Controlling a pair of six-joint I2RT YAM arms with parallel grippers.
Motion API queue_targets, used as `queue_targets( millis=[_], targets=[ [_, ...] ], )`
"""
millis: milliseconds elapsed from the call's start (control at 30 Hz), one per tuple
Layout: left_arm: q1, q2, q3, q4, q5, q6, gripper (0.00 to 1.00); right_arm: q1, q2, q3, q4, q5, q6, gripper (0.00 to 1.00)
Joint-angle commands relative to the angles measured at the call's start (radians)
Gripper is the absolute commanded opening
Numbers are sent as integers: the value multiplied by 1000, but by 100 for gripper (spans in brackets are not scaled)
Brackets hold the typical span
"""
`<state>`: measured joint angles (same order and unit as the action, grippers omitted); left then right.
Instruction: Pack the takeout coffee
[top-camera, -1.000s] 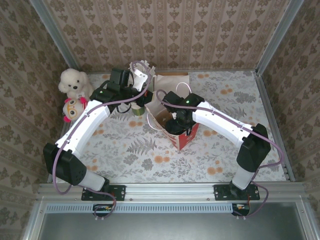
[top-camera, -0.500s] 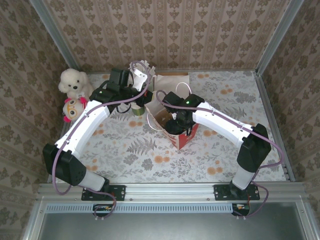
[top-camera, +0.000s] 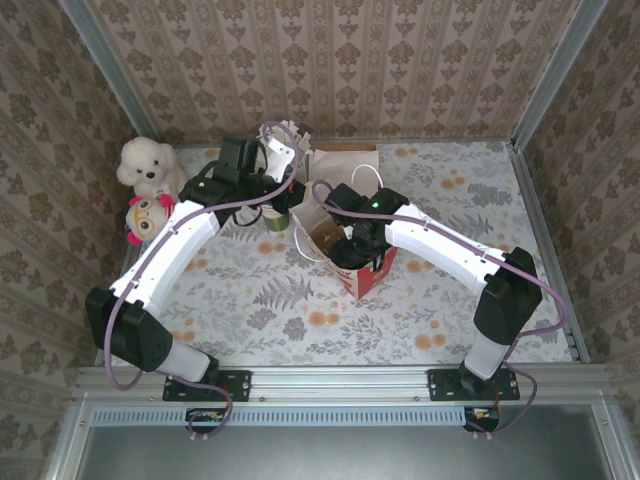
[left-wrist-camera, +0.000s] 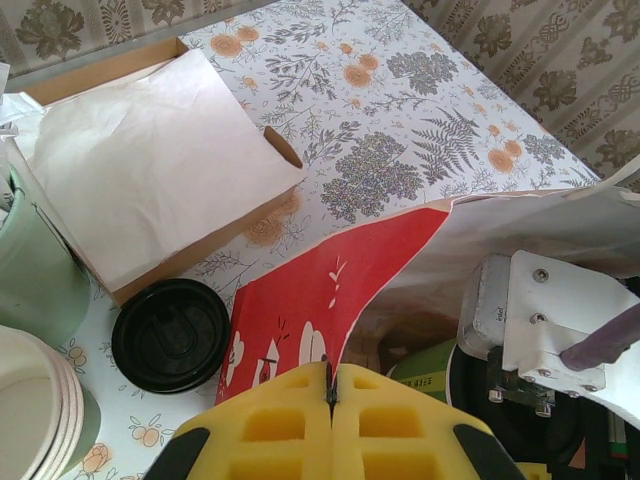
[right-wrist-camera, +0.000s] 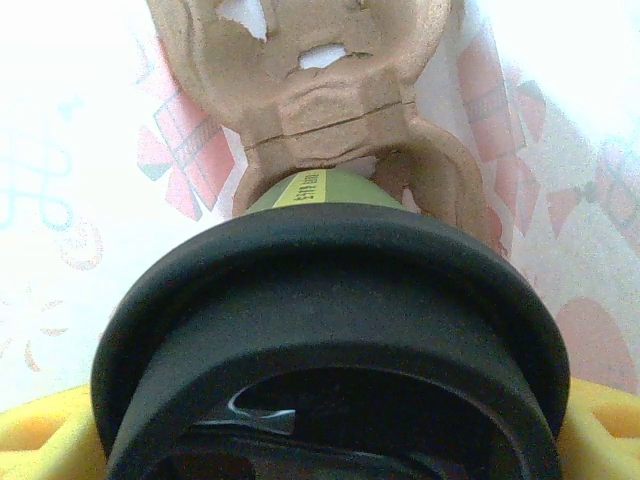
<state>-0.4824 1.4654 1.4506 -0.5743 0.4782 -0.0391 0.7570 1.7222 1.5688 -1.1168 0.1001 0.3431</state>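
Note:
The takeout coffee (right-wrist-camera: 322, 190) is a green cup with a black lid (right-wrist-camera: 330, 310) on it. It sits inside the red and white paper bag (top-camera: 362, 278), above a brown cardboard cup carrier (right-wrist-camera: 320, 90). My right gripper (top-camera: 358, 243) reaches down into the bag, shut on the cup, and its yellow fingers (right-wrist-camera: 40, 445) show at both sides of the lid. My left gripper (left-wrist-camera: 330, 395) is shut on the bag's red edge (left-wrist-camera: 320, 290), holding the mouth apart. The green cup (left-wrist-camera: 425, 368) shows inside the bag there too.
A loose black lid (left-wrist-camera: 170, 333) lies on the table beside the bag. A stack of green cups (left-wrist-camera: 30, 400), a pale green holder (left-wrist-camera: 35, 265) and a cardboard tray of white paper (left-wrist-camera: 150, 160) stand behind it. Two plush toys (top-camera: 148, 190) sit at the back left.

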Motion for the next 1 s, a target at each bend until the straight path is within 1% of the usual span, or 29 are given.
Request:
queue_targets(
  millis=[0, 200, 433, 533, 700, 967],
  targets=[
    [10, -28, -8, 35, 1, -17, 0, -7, -11, 15, -38, -13, 2, 33],
    [10, -28, 6, 38, 9, -20, 0, -16, 8, 3, -44, -26, 17, 33],
    [10, -21, 11, 29, 13, -23, 0, -22, 40, 43, -85, -25, 34, 33],
    [10, -17, 17, 22, 18, -26, 0, -19, 25, 70, -96, -44, 31, 34],
    [10, -7, 22, 21, 18, -28, 0, -19, -35, 77, -38, -34, 23, 34],
    [10, 0, 37, 8, 15, -27, 0, -22, -13, 51, -54, -24, 23, 33]
  ],
)
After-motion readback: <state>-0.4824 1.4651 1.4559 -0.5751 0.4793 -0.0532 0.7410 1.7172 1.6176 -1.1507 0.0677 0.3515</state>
